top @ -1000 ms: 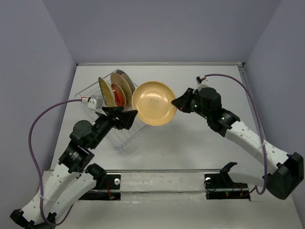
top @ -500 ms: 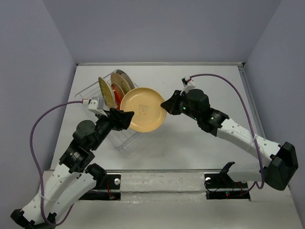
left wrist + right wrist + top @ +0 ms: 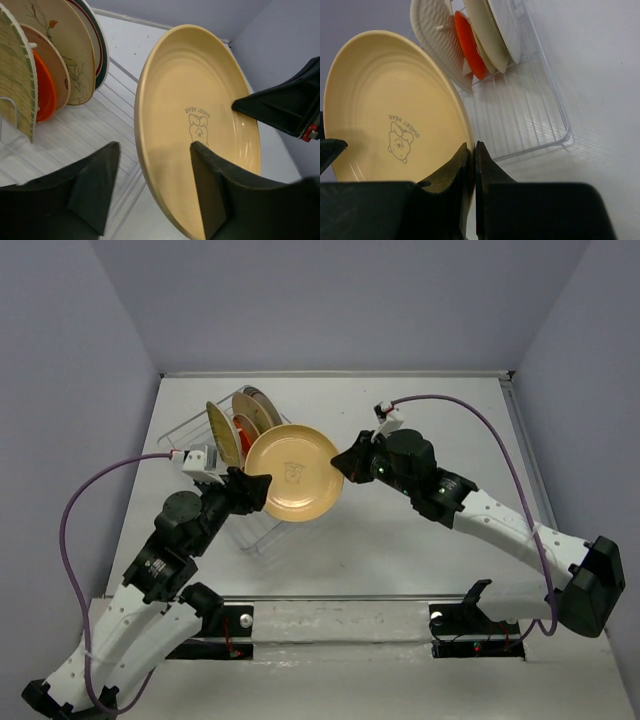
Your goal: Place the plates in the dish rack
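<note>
Pinching one tan plate [image 3: 293,472], right fingers [image 3: 347,462] face spread left fingers [image 3: 248,490]; at least five plates [image 3: 247,425] occupy the rack [image 3: 262,533].

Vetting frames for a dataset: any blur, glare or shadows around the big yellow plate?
Top external: even, soft light, the pale yellow round plate sharp, no glare. Left wrist: the left end effector looks soft up close, its finger shadowing the plate; the print is legible. Right wrist: the right end effector is a dark blur, and the clear wire dish rack fades into the white table.
</note>
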You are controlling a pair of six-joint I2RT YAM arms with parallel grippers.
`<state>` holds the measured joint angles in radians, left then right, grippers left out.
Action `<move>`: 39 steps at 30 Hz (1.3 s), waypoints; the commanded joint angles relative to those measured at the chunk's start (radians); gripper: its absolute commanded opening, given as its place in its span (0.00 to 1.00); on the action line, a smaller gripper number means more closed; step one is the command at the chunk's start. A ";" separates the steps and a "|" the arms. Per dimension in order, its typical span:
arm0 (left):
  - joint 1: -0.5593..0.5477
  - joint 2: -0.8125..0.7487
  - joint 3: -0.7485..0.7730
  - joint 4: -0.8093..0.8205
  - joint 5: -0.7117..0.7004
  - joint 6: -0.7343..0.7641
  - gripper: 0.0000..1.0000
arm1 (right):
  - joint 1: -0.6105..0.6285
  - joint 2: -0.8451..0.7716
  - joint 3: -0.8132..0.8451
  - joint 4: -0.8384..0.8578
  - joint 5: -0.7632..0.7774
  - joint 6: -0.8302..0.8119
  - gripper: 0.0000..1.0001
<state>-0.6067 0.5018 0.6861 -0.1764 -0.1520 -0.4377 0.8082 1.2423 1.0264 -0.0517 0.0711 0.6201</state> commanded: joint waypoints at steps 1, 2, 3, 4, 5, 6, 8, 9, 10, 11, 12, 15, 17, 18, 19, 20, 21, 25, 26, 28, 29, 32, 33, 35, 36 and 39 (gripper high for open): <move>0.005 0.015 0.016 0.066 0.052 0.027 0.57 | 0.032 0.015 0.083 0.121 -0.060 -0.037 0.07; 0.004 0.017 0.021 0.078 0.064 0.030 0.30 | 0.032 0.025 0.084 0.131 -0.133 -0.043 0.07; 0.004 0.017 0.026 0.080 0.090 0.036 0.21 | 0.032 0.035 0.081 0.160 -0.169 -0.049 0.07; 0.004 0.015 0.036 0.081 0.104 0.045 0.16 | 0.032 0.039 0.080 0.171 -0.198 -0.069 0.07; 0.005 0.012 0.042 0.083 0.121 0.051 0.08 | 0.032 0.040 0.074 0.185 -0.267 -0.083 0.08; 0.004 0.004 0.052 0.084 0.147 0.056 0.06 | 0.032 0.045 0.072 0.203 -0.313 -0.107 0.13; 0.005 -0.003 0.061 0.084 0.201 0.060 0.05 | 0.032 0.062 0.077 0.201 -0.421 -0.172 0.34; 0.005 -0.008 0.072 0.084 0.241 0.062 0.05 | 0.032 0.065 0.074 0.199 -0.501 -0.213 0.42; 0.007 -0.011 0.072 0.084 0.264 0.063 0.05 | 0.032 0.066 0.069 0.199 -0.502 -0.214 0.47; 0.005 -0.012 0.079 0.089 0.300 0.068 0.05 | 0.032 0.066 0.067 0.199 -0.583 -0.252 0.54; 0.005 -0.019 0.085 0.089 0.314 0.073 0.05 | 0.032 0.066 0.060 0.199 -0.606 -0.267 0.56; 0.005 -0.016 0.118 0.060 0.341 0.094 0.05 | 0.032 0.055 0.049 0.219 -0.689 -0.307 0.56; 0.005 -0.016 0.139 0.039 0.345 0.112 0.05 | 0.032 0.059 0.049 0.223 -0.726 -0.319 0.51; 0.007 -0.016 0.144 0.029 0.333 0.117 0.05 | 0.032 0.063 0.052 0.228 -0.744 -0.319 0.41; 0.007 -0.016 0.159 0.017 0.310 0.122 0.05 | 0.032 0.065 0.061 0.234 -0.758 -0.307 0.31; 0.005 -0.016 0.167 -0.009 0.280 0.126 0.08 | 0.032 0.068 0.061 0.251 -0.766 -0.297 0.15; 0.005 -0.017 0.174 -0.024 0.205 0.135 0.27 | 0.032 0.077 0.067 0.266 -0.766 -0.283 0.10; 0.005 -0.025 0.226 -0.089 -0.042 0.198 0.87 | 0.032 0.150 0.170 0.245 -0.699 -0.205 0.07; 0.005 -0.029 0.233 -0.092 -0.097 0.211 0.95 | 0.032 0.170 0.201 0.234 -0.673 -0.194 0.07; 0.005 -0.061 0.237 -0.090 -0.281 0.226 0.99 | 0.051 0.215 0.294 0.193 -0.593 -0.181 0.07; 0.005 -0.077 0.234 -0.077 -0.349 0.234 0.99 | 0.069 0.268 0.361 0.176 -0.500 -0.175 0.07; -0.001 -0.166 0.208 -0.025 -0.500 0.252 0.99 | 0.097 0.383 0.458 0.132 -0.303 -0.137 0.07; -0.002 -0.186 0.202 -0.011 -0.517 0.260 0.99 | 0.124 0.414 0.492 0.119 -0.245 -0.129 0.07; -0.004 -0.224 0.182 0.014 -0.535 0.257 0.99 | 0.164 0.520 0.619 0.066 -0.026 -0.137 0.07; -0.002 -0.239 0.176 0.021 -0.522 0.255 0.99 | 0.204 0.564 0.674 -0.010 0.054 -0.140 0.07; -0.002 -0.258 0.147 0.064 -0.488 0.257 0.99 | 0.252 0.743 0.915 -0.095 0.309 -0.155 0.07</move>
<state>-0.6052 0.2508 0.8726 -0.2062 -0.5884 -0.2035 0.9737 1.8252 1.7023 -0.0425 -0.0467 0.4656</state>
